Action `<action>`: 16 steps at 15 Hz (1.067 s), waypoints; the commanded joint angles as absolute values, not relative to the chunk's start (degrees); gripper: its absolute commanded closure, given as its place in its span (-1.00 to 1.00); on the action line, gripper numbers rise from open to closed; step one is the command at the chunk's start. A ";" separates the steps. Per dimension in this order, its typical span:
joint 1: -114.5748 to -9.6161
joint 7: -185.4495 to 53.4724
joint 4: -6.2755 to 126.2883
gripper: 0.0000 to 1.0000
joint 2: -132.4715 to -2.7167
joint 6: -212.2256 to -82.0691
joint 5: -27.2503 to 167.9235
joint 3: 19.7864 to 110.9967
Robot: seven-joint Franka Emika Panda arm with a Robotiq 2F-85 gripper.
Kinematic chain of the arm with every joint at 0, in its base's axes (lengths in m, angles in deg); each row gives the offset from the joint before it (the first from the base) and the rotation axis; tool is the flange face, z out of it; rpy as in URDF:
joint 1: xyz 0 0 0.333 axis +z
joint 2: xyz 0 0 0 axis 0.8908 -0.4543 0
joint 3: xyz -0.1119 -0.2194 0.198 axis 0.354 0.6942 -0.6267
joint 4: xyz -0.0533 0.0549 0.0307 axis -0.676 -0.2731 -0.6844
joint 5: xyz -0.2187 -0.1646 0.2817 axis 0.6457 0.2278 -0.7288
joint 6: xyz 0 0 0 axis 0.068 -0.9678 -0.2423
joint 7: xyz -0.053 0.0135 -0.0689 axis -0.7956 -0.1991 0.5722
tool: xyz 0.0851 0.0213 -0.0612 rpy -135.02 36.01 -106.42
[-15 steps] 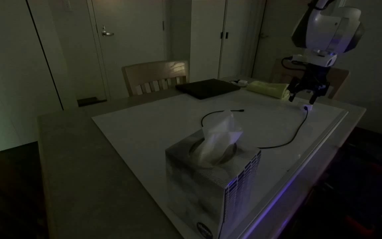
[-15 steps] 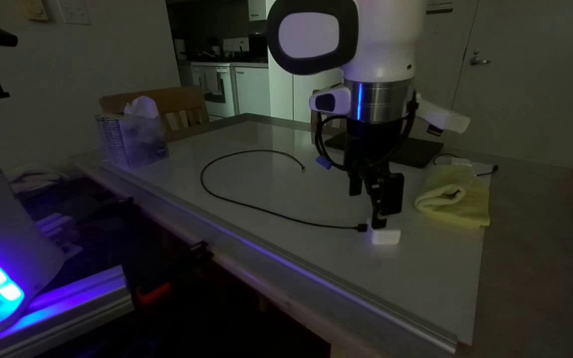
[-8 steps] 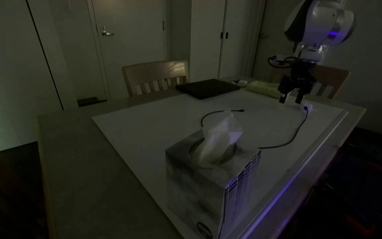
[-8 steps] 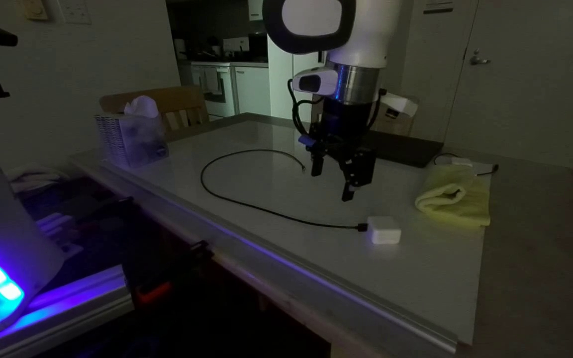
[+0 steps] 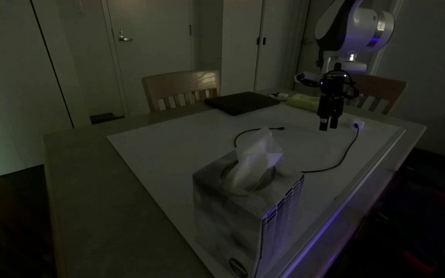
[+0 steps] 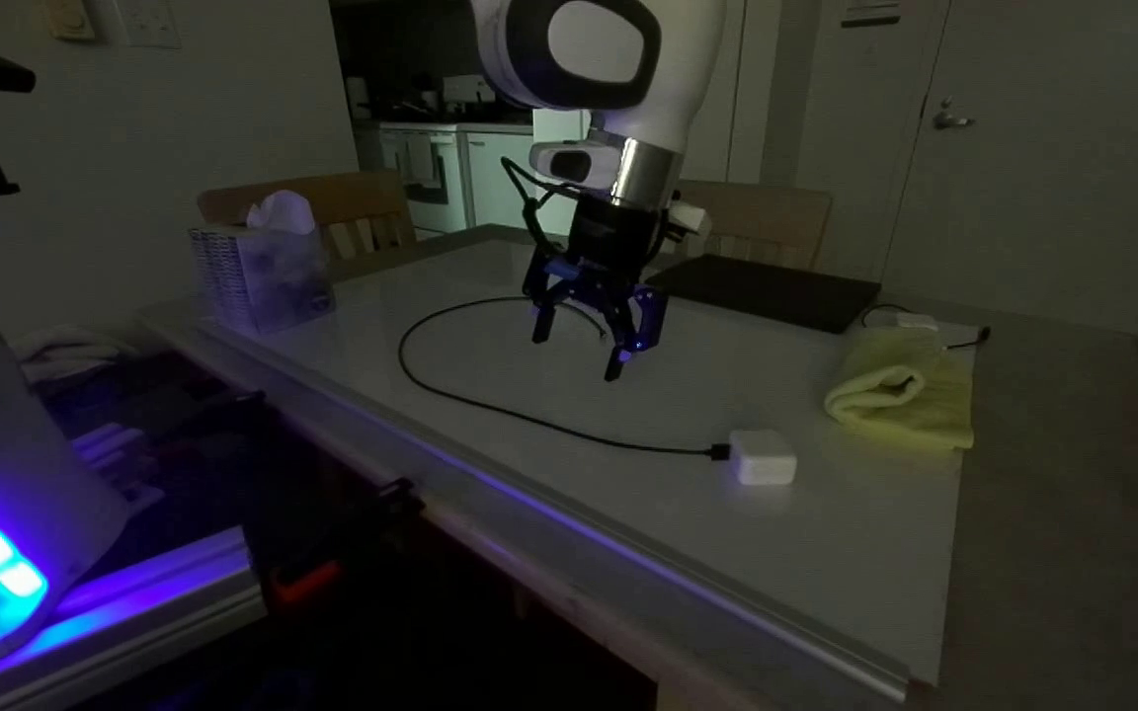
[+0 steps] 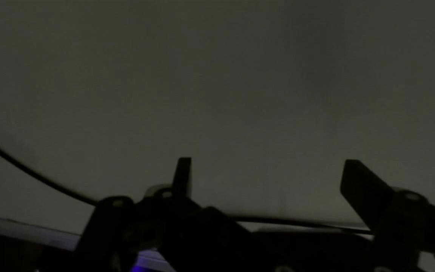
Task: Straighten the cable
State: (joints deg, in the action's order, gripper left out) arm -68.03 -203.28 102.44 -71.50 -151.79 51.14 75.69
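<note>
- Cable: lies on the whiteboard, not yet straight. In an exterior view it leaves the white block toward 9 o'clock, rounds a broad bend and doubles back toward 4 o'clock.
- Approach: the step in hand appears to be a pick-up at the loose tip. I set my gripper so that it closes across the cable, descend gently, and pinch just short of the loose tip.
- Pull: I carry the loose tip toward 10 o'clock to unroll the bend, then tension slowly. A tug may drag the white block instead.
- Appearance: thin, black, smoothly curved; no knot shows. It should yield easily but may spring back on release.
- Tool state: fingers spread wide, holding nothing, above the whiteboard.
- Tissue box: stands between 9 and 10 o'clock of my gripper; I stop short of it.
- Yellow towel: at 3 o'clock; I judge it outside the pull path.
</note>
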 commanded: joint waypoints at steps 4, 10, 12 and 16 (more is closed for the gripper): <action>-68.32 -202.53 101.89 -1.00 -71.49 -150.20 52.45 74.26; -67.76 -194.09 104.94 -1.00 -71.25 -155.53 55.87 73.54; -66.65 -191.93 106.39 -1.00 -71.07 -156.57 59.34 73.70; -64.03 -188.16 109.92 -1.00 -70.14 -158.68 65.31 73.08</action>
